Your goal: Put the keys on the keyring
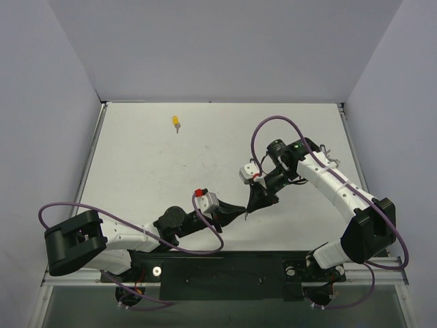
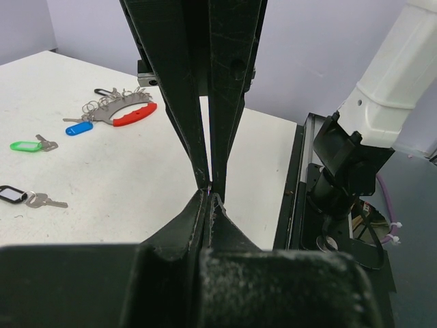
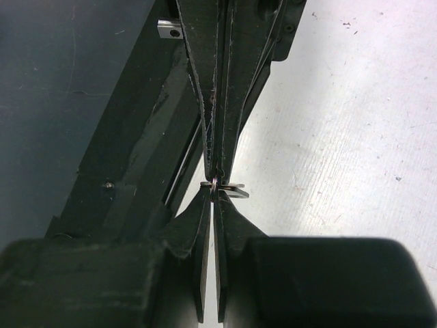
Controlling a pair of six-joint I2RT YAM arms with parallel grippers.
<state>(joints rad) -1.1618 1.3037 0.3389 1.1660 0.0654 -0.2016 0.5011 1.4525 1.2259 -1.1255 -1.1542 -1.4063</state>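
My left gripper and right gripper meet tip to tip well above the near middle of the table. Both are shut. A small metal ring carrying a flat silver piece is pinched where the tips meet. The red keyring lies far off on the table with silver pieces bunched on it. Beside it lie a blue key, a green key and a black-tagged key. A yellow key lies alone at the back of the table.
The right arm's white link and black base stand close to the right of the meeting grippers. A black rail runs along the table's edge there. Purple cables loop above both arms.
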